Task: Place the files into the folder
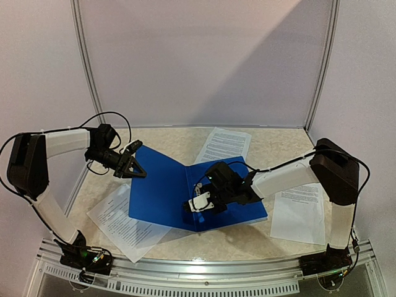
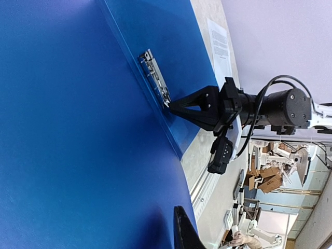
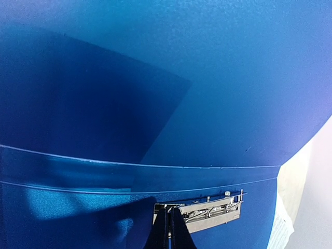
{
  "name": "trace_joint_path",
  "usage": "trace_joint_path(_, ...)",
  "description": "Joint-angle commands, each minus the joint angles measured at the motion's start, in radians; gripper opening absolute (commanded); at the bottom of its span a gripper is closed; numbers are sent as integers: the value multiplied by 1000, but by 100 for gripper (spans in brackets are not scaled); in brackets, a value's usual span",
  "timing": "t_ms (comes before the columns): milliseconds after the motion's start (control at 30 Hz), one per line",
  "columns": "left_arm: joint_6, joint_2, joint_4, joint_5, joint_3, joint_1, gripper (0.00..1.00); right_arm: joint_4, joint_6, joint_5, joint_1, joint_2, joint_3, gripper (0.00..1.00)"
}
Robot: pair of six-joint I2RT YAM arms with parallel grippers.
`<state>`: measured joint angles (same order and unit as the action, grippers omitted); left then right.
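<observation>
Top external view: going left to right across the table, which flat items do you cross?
printed sheet at the near left → open blue folder → printed sheet at the right

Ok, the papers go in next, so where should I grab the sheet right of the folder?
Probably its near edge, coming in from the front. The sheet lies flat and clear of the folder, and the right arm hangs over its far end, so the near side looks freest.
</observation>
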<state>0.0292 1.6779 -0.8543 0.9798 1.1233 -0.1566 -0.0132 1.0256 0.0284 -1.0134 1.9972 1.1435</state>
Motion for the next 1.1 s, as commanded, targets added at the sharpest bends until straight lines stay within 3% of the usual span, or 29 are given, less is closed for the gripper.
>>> trace_joint_path(0,31,12,-23,-6,22,-3,14,123,-20,-24,-5,61,-19,0)
trace_joint_path(200,40,17,-34,-5,26,-3,12,158,-23,-40,-5,80,-25,0)
trace_joint_path(467,57,32,-60,-10,41,-2,0,225,-33,-49,-4,89,-46,0)
trace_joint_path(800,71,30,-83,-30,57,1,0,263,-20,-59,-3,126,-63,0)
trace_joint_path(1067,108,8,-119,-154,76,3,0,266,-107,-62,41,86,-64,0)
